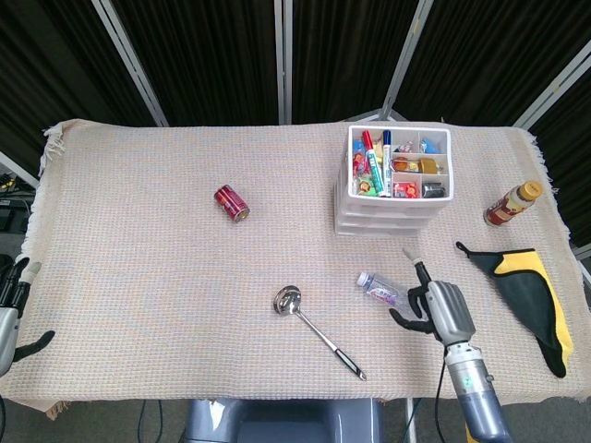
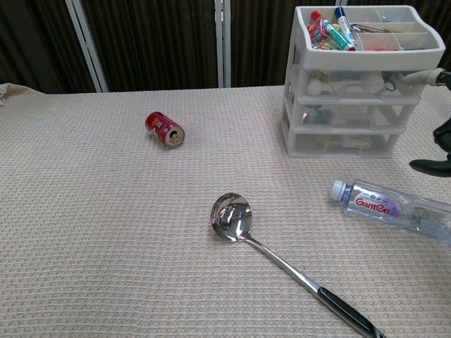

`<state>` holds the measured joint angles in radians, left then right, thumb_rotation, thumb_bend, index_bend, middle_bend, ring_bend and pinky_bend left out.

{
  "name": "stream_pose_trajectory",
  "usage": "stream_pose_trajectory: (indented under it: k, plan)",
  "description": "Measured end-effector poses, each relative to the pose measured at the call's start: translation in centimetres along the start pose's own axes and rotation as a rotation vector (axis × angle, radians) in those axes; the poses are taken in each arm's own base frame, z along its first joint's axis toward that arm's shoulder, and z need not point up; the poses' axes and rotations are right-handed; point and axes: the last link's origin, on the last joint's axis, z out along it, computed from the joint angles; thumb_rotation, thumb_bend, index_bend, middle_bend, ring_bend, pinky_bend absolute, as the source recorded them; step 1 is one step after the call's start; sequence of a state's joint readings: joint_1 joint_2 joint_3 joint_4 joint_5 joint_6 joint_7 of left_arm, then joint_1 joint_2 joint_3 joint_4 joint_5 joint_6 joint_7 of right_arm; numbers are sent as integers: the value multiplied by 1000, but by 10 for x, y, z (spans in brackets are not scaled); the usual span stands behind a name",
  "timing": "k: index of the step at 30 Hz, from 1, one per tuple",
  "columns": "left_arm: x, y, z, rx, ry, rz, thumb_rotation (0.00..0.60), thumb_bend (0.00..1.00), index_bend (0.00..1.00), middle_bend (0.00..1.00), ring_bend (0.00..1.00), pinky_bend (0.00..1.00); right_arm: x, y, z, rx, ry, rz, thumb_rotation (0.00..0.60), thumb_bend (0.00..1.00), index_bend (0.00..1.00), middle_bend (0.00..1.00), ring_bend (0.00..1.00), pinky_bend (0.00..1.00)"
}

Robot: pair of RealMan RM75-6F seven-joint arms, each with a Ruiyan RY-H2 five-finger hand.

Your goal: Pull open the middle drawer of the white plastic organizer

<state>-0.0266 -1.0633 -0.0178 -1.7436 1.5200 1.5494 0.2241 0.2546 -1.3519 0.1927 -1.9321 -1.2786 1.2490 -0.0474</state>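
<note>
The left hand (image 1: 11,309) sits at the far left edge of the head view, low down. It holds nothing, and its fingers look spread apart. A small red can (image 1: 232,202) lies on its side in the upper left middle. It is round and smooth. A shiny metal ladle (image 1: 316,329) with a black handle lies near the bottom middle.

The white plastic organizer (image 1: 395,185) stands in the upper right. It is a boxy stack of 3 see-through drawers with a tray of pens on top. The middle drawer (image 2: 352,110) looks closed.

A clear water bottle (image 1: 391,292) lies just below the organizer. The right hand (image 1: 441,309) hovers near the bottle's bottom end. It holds nothing, with 1 finger pointing up at the organizer and the thumb out to the side.

The hand could bump the round bottle and make it roll. The light plastic organizer could slide on the bumpy woven surface (image 1: 138,268) when the drawer is pulled. A black and yellow cloth (image 1: 528,300) lies at the far right, and a brown bottle (image 1: 512,203) lies above it.
</note>
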Motion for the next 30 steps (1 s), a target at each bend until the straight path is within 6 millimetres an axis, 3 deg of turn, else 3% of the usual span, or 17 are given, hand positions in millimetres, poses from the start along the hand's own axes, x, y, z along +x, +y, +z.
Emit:
stream_pose_trajectory:
  k: [9, 19, 30]
  plan:
    - [1, 0, 1, -6, -2, -10, 600, 52, 0, 0, 0, 0, -20, -17, 25, -72, -118, 251, 600, 175, 0, 876, 917, 774]
    - [1, 1, 1, -12, -1, -13, 600, 52, 0, 0, 0, 0, -25, -23, 50, -163, -180, 537, 600, 193, 0, 875, 917, 774]
    - [1, -1, 3, -5, -6, -12, 600, 51, 0, 0, 0, 0, -35, -20, 84, -187, -127, 649, 600, 197, 39, 874, 917, 772]
